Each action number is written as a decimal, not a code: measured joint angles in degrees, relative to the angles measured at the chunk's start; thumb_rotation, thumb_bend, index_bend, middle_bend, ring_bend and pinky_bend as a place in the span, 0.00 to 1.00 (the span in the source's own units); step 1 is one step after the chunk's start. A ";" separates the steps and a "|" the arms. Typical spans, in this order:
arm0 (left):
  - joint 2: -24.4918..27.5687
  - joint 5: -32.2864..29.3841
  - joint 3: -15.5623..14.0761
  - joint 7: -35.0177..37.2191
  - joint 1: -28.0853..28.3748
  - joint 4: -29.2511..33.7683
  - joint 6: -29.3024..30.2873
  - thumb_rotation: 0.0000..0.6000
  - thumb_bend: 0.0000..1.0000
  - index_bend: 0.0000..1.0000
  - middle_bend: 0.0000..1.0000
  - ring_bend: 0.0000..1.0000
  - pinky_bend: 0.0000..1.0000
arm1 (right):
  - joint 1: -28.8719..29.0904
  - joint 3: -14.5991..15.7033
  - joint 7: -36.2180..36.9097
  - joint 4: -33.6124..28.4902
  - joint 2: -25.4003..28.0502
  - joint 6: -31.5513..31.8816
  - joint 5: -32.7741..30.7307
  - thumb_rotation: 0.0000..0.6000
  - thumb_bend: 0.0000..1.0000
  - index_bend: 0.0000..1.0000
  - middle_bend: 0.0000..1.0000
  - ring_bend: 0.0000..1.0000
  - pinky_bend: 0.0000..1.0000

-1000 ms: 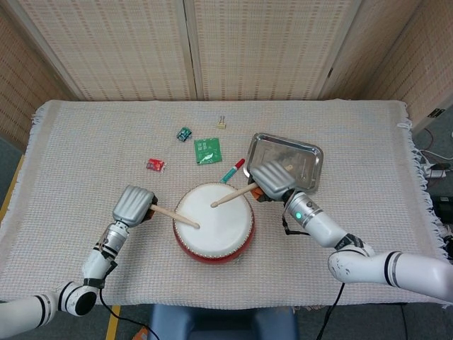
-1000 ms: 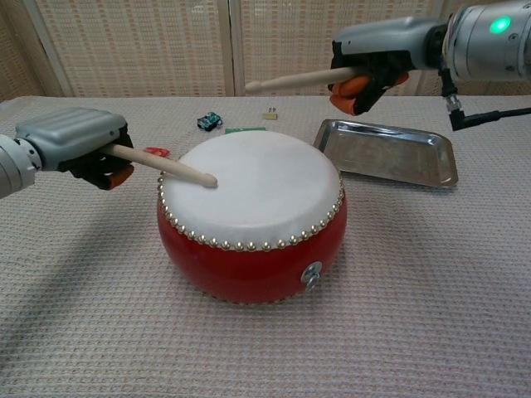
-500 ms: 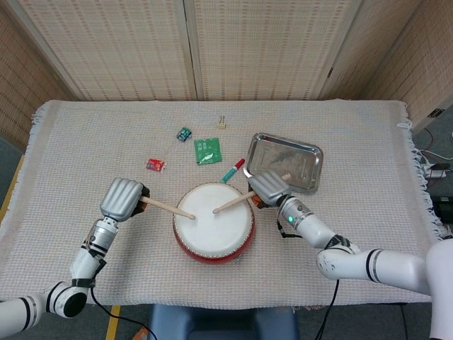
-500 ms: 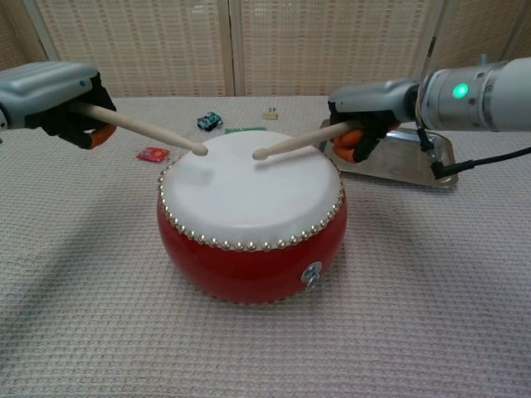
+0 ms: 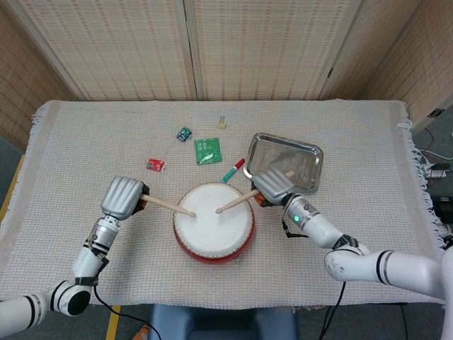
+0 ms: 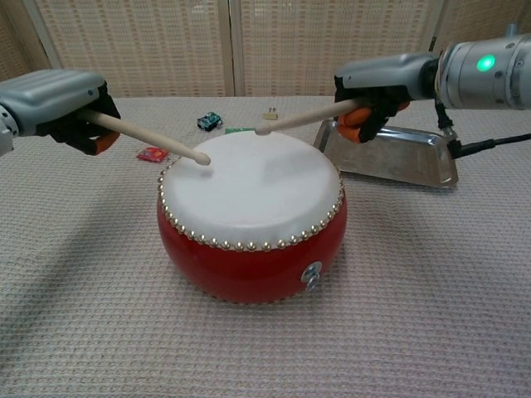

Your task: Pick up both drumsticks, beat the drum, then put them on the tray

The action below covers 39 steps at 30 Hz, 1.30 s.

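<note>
A red drum (image 5: 214, 228) (image 6: 251, 211) with a white skin stands at the table's front middle. My left hand (image 5: 123, 196) (image 6: 58, 103) grips a wooden drumstick (image 5: 168, 206) (image 6: 149, 138) whose tip hovers just over the skin's left edge. My right hand (image 5: 271, 185) (image 6: 377, 91) grips the other drumstick (image 5: 236, 201) (image 6: 300, 116), its tip raised above the skin. The steel tray (image 5: 285, 161) (image 6: 390, 154) lies behind the right hand and holds nothing.
Behind the drum lie a red-and-teal pen (image 5: 232, 170), a green card (image 5: 207, 150) (image 6: 243, 129), a red packet (image 5: 156, 165) (image 6: 153, 153), a small teal item (image 5: 184, 133) (image 6: 209, 122) and a small clip (image 5: 221, 123). A woven cloth (image 5: 78, 142) covers the table.
The right drumstick's tip has dropped toward the skin. The left drumstick's tip has risen over the drum's left edge.
</note>
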State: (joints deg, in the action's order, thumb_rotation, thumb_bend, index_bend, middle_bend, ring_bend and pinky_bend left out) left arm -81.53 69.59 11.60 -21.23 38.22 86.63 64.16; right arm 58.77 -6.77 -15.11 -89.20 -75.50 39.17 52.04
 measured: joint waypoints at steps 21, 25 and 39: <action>-4.13 -3.05 -1.11 -2.08 1.67 -3.62 -3.53 1.00 0.71 1.00 1.00 1.00 1.00 | -1.90 -3.43 3.41 -5.86 4.87 4.54 2.81 1.00 0.89 1.00 1.00 1.00 1.00; -0.79 -1.92 0.19 0.54 0.45 -0.17 -0.45 1.00 0.71 0.99 1.00 1.00 1.00 | -1.20 -1.45 1.81 -1.99 2.15 1.97 1.56 1.00 0.89 1.00 1.00 1.00 1.00; 2.67 -1.35 1.11 4.90 -1.18 2.54 0.37 1.00 0.71 0.99 1.00 1.00 1.00 | -0.43 0.52 -1.19 3.94 -2.77 1.56 -2.26 1.00 0.89 1.00 1.00 1.00 1.00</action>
State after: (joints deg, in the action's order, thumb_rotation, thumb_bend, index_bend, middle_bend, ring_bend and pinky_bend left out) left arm -78.86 68.24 12.71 -16.33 37.05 89.17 64.53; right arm 58.34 -6.25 -16.30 -85.26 -78.27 40.73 49.78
